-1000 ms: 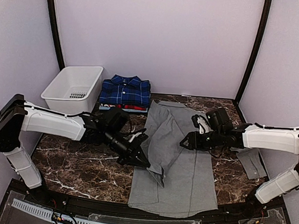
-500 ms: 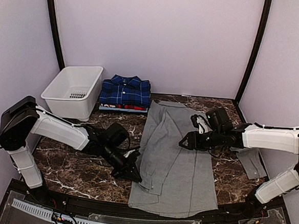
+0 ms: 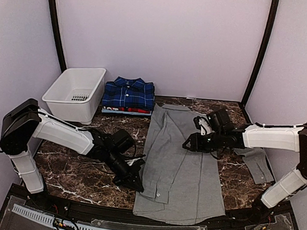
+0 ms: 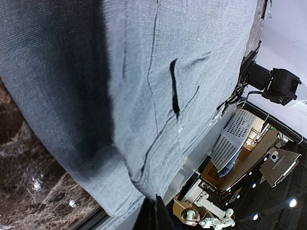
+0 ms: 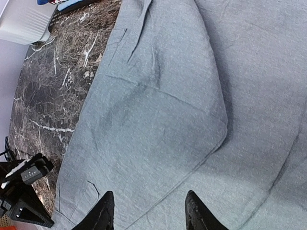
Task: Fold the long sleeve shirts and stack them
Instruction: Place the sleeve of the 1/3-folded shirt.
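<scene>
A light grey long sleeve shirt lies spread lengthwise on the marble table, its left sleeve folded over the body. My left gripper is low at the shirt's near-left edge and shut on a pinch of the grey cloth, which draws to a point at the closed fingertips. My right gripper hovers open over the upper middle of the shirt, with nothing between its fingers. A folded dark blue plaid shirt sits at the back on another folded shirt with red and white edges.
A white plastic basket stands at the back left beside the folded stack. The grey shirt's other sleeve trails off to the right under my right arm. The shirt's hem reaches the table's near edge.
My left gripper has drawn the sleeve down toward the near edge, so the fold now lies flatter along the shirt's left side. The right gripper shifted slightly left and its jaws narrowed a little.
</scene>
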{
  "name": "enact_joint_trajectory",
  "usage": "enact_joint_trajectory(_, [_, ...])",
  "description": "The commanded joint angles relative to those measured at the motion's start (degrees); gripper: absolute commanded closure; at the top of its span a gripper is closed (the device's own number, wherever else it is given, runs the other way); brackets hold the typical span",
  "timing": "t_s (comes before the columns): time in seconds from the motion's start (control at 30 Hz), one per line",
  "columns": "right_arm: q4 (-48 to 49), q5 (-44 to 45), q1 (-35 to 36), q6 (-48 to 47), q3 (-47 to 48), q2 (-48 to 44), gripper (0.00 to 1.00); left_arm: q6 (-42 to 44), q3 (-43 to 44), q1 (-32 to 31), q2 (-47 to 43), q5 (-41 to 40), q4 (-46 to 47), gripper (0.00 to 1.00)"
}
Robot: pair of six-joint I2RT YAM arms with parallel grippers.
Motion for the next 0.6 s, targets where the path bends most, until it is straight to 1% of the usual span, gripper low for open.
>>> enact_joint_trajectory(0.0, [3.28,0.24,-0.17,0.11,5.29,4.25,0.54,2.51,1.79,-0.56,-0.06,0.58,-2.32,0.99])
enact_joint_trajectory(0.1, [2.89,0.13,-0.18,-0.15,8.30,6.73,0.56,1.69,1.94,-0.53,-0.66,1.51,-1.01,0.99])
enact_joint_trajectory(0.23, [3.17,0.26,-0.17,-0.02,10.50,9.30,0.58,5.25,2.98,-0.58,-0.35,0.04,-4.80,0.93])
enact_joint_trajectory(0.33, [4.55,-0.65,-0.17,0.42,11.94,11.86,0.61,6.70,3.21,-0.56,-0.59,-2.30,-7.18,0.84])
enact_joint_trajectory(0.4, [5.21,-0.76,-0.17,0.72,13.39,13.33,0.63,8.23,4.44,-0.44,-0.88,-4.94,-9.90,0.76])
enact_joint_trajectory(0.43, [5.31,-0.68,-0.17,0.79,14.26,14.32,0.64,9.76,5.72,-0.42,-1.00,-6.91,-12.06,0.70])
enact_joint_trajectory(0.57, [5.14,0.06,-0.36,0.33,18.55,19.30,0.65,13.34,8.83,-0.46,-1.84,-11.00,-16.94,0.55])
